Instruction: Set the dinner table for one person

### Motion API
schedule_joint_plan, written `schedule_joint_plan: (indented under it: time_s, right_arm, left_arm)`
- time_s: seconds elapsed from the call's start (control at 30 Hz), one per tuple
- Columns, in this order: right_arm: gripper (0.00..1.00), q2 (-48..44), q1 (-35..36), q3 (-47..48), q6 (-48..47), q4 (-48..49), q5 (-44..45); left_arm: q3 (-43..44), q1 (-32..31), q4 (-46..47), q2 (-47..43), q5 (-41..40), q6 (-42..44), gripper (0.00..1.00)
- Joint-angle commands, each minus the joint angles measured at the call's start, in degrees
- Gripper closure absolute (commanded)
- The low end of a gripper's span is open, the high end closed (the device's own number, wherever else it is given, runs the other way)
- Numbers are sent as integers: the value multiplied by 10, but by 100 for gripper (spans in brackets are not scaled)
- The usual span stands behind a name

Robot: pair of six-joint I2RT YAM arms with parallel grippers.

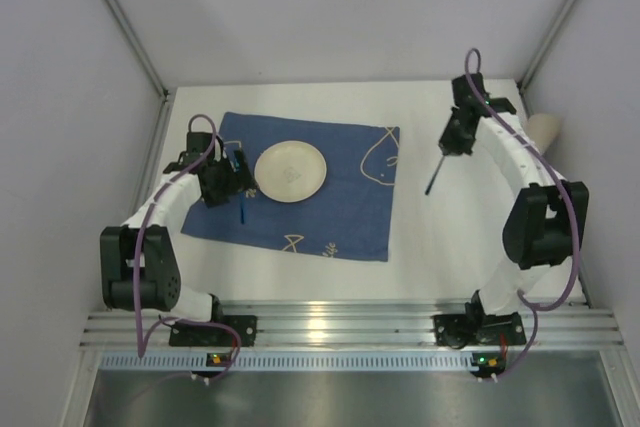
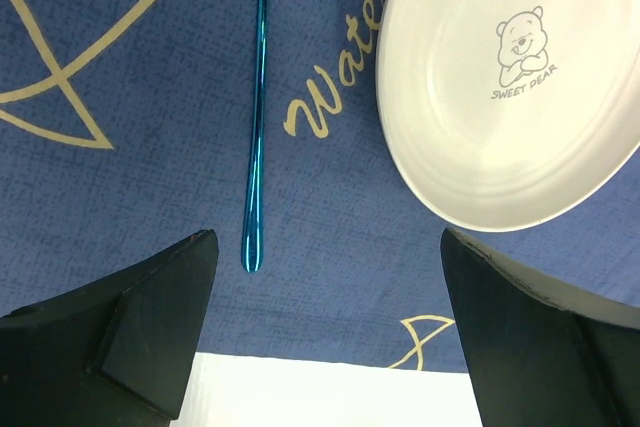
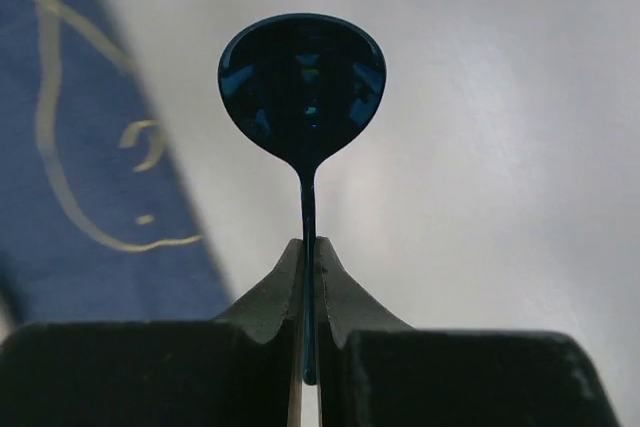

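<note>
White surface (image 1: 450, 247), closed in by a ribbed rail (image 1: 350, 325) along the near edge and grey walls (image 1: 60, 97) at left, right and back. Dark blue mat (image 1: 340, 217) with fish drawings across the left and middle, its near edge short of the rail. Bare white room to the right of the mat and along the back.

Round white plate (image 1: 290, 171) on the mat, left of its centre. Slim blue handle (image 2: 256, 127) flat on the mat near the plate, not touching it.

Left tool (image 2: 325, 247) low over the mat's edge, fingers spread wide, holding nothing.

Right tool (image 3: 308, 247) over the bare surface right of the mat, fingers pressed together on the thin stem of a dark blue spoon (image 3: 302, 82), bowl up by the wrist. Cannot tell whether the handle end touches the surface.
</note>
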Motion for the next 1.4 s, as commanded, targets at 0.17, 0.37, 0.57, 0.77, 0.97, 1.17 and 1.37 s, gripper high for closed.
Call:
schedule_joint_plan:
  time_s: [0.17, 0.37, 0.57, 0.77, 0.97, 1.17, 1.37]
  right_arm:
    - [100, 117, 204, 151, 106, -7, -131]
    - [100, 194, 252, 167, 163, 61, -187]
    - [100, 246, 276, 187, 202, 73, -207]
    - [98, 268, 288, 195, 193, 63, -219]
    - [17, 244, 283, 234, 152, 6, -179]
    - [12, 170, 226, 285, 100, -62, -86]
    - [11, 108, 37, 317, 63, -89, -20]
  left_arm:
    - [30, 1, -11, -15, 16, -12, 2]
    - [21, 1, -33, -53, 26, -6, 2]
    - [0, 2, -49, -95, 22, 8, 2]
    - [-1, 1, -53, -106, 20, 13, 2]
    - [3, 1, -39, -92, 31, 7, 2]
    - [7, 1, -26, -75, 45, 2, 2]
    - [-6, 1, 1, -57, 74, -9, 2]
